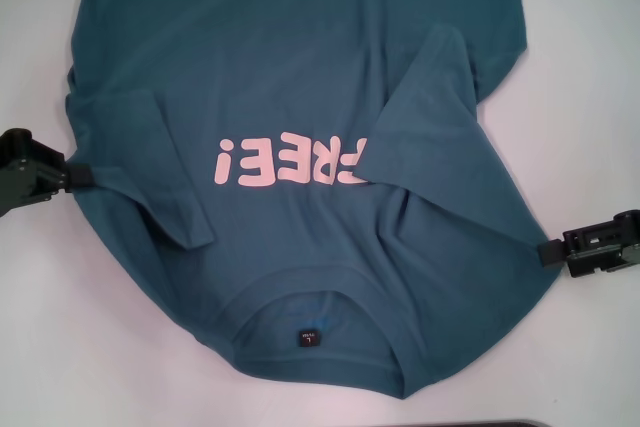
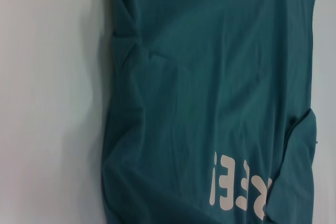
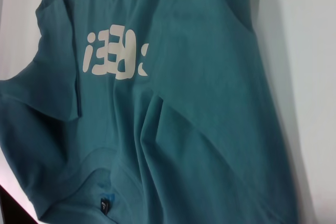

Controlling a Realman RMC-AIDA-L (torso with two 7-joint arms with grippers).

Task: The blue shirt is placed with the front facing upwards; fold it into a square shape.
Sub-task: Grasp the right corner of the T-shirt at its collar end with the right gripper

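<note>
Teal-blue shirt [image 1: 300, 97] front-up on white worktop [image 1: 590, 67] | both sleeves folded inward, body folds left, we judge | left end effector [image 1: 85, 177], right end effector [image 1: 548, 250] at shirt edges, closure: we cannot tell

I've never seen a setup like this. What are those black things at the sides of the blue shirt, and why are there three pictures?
The black things are the robot's two grippers, its hands. The big picture comes from a camera on its head, looking down at a white table. There the left gripper touches one edge of the blue shirt, and the right gripper touches the opposite edge. Whether either is pinching the cloth, I cannot tell. The other two pictures come from cameras on each wrist, seeing the same shirt close up. The shirt lies front up, both sleeves folded inward; the right one covers the start of the pink lettering. The collar is nearest the robot.
</note>
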